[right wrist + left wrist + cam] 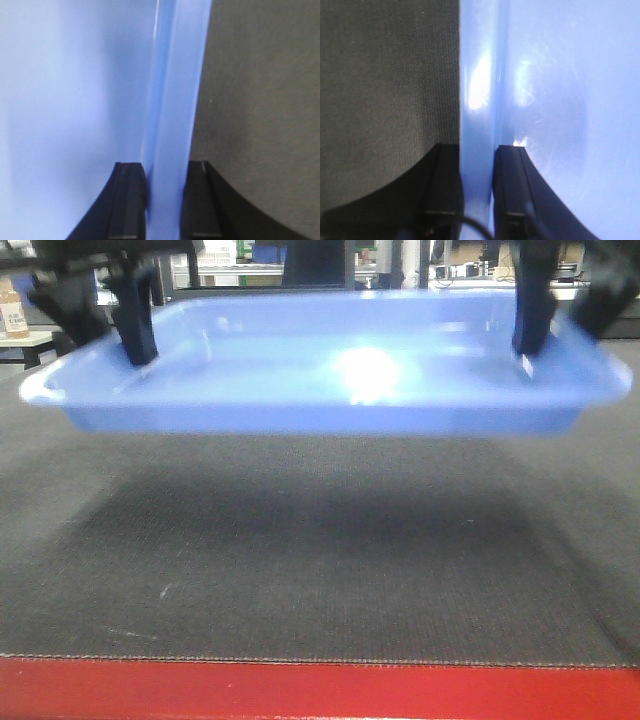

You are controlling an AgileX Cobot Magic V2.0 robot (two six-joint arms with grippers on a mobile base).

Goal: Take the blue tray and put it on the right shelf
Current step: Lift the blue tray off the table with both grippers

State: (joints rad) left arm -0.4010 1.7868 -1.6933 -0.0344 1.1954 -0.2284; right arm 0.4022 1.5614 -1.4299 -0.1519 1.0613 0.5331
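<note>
I have the blue tray in both pincers, one at each short end. In the front view it hangs level, clear of the dark grey mat, with its own soft shadow spread on the mat beneath it. A bright glare sits near the middle of the tray floor. The red table edge runs along the bottom of that view, nearer to me than the tray.

The left gripper is clamped on the tray's left rim. On the left wrist camera the rolled rim runs straight up between the two black fingers: the outer finger is on the mat side and the inner finger is over the tray floor. Both press against the plastic with no gap that I can make out.

The right gripper mirrors this at the opposite end. Its inner finger lies inside the tray and its outer finger outside, above the mat, with the rim squeezed between them. The rim sits roughly centred between the tips on both wrists, and the fingers reach only a short way over the flared edge.

Behind the tray the room is blurred; I can pick out a small bottle at far left, little else.
</note>
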